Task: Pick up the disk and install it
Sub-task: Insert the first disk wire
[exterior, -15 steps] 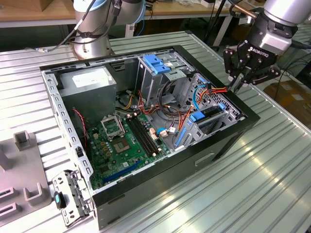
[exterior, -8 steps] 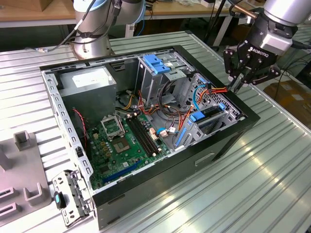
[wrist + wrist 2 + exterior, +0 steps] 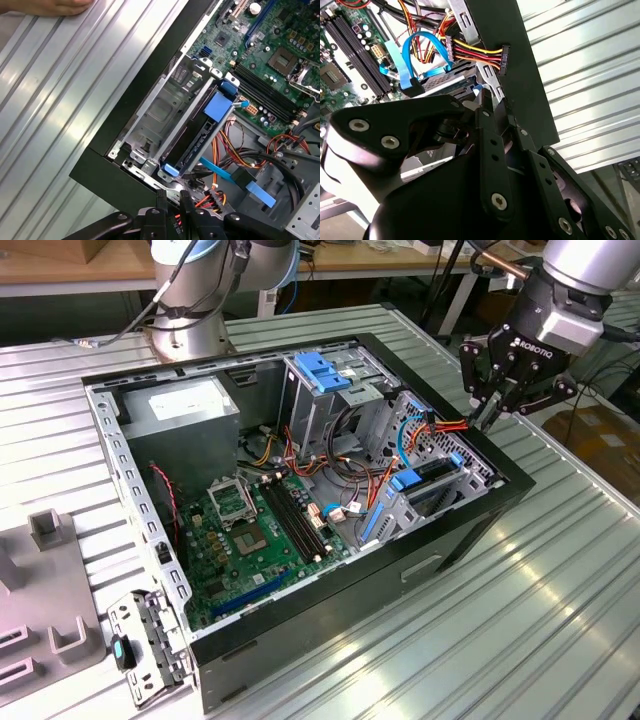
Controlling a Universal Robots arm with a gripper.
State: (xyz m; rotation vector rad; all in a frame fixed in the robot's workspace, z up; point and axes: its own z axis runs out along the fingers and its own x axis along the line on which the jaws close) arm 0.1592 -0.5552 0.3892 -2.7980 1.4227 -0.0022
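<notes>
"Ribbed metal table [image 3: 560, 620] under everything, an open computer case [image 3: 330, 630] sitting on it. Where were you?"

"My gripper [image 3: 487, 418] hung over the case's far corner at the exterior view's right, just above the rim. The fingers were slightly open with nothing between them."

"And the disk?"

"It stood on edge in the drive cage [image 3: 160, 115] at that same corner, below my fingertips. I could see its dark side and blue carrier [image 3: 197, 142] in the first wrist view. It looked slotted in, though I couldn't tell if it was fully home."

"So what worried you?"

"Mostly the wires. A bundle of red, yellow and black power leads [image 3: 480, 52] ended in a plug right beside my fingertips, and a looped blue data cable [image 3: 415, 55] lay just past it. Had I dropped or swung carelessly, I judged a finger could have hooked a lead and tugged the plug, or dragged the cable across the disk."

"Anything else?"

"The rim itself: a slanted descent might have struck the sheet metal instead of the cage. And a person's hand [image 3: 50, 6] rested on the table outside the case, well apart from me, but a wide swing outward would have closed that gap."
</notes>
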